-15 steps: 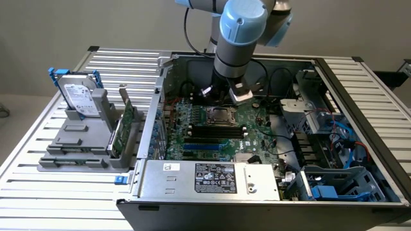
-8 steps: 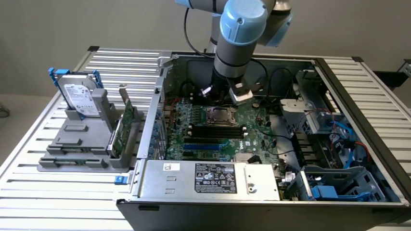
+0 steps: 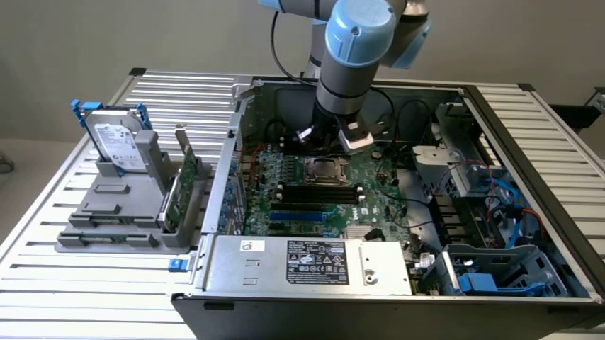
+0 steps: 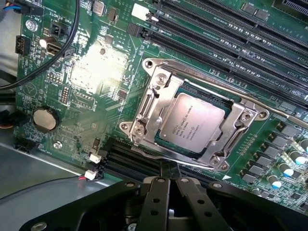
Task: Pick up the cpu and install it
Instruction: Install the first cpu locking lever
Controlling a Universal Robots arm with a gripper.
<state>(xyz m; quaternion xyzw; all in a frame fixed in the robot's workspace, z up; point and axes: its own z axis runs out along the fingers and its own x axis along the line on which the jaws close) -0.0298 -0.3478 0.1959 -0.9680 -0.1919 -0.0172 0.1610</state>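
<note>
One cpu (image 4: 191, 121), and it's already in the socket: silver lid up, sitting inside the metal socket frame (image 4: 144, 115) on the motherboard (image 4: 86, 82). In the exterior view it's mid-board, just on the near side of the arm (image 3: 355, 42).

Gripper (image 4: 169, 169): fingers pinched together, nothing between them. It hangs low over the board, tips just beside the frame's edge. Can't tell if they touch the board; they are not on the chip.

Step, my read: pick and place are done and this is the tail of the install. The chip looks released and roughly square to the frame opening. One corner may sit a touch skewed, can't confirm from this angle. Same for the retention lever (image 4: 269, 111) along the frame: latched or not, can't tell.

What the next move calls for, as I judge it:
- motion straight up and away from the board, no sideways drag, since the tips are close to the frame and the memory slots (image 4: 226, 38)
- no load on the lid unless the chip is confirmed flat

Hard drive (image 3: 118, 145) stands in its holder outside the case (image 3: 529, 142), on the exterior view's left, well apart and not involved.
</note>
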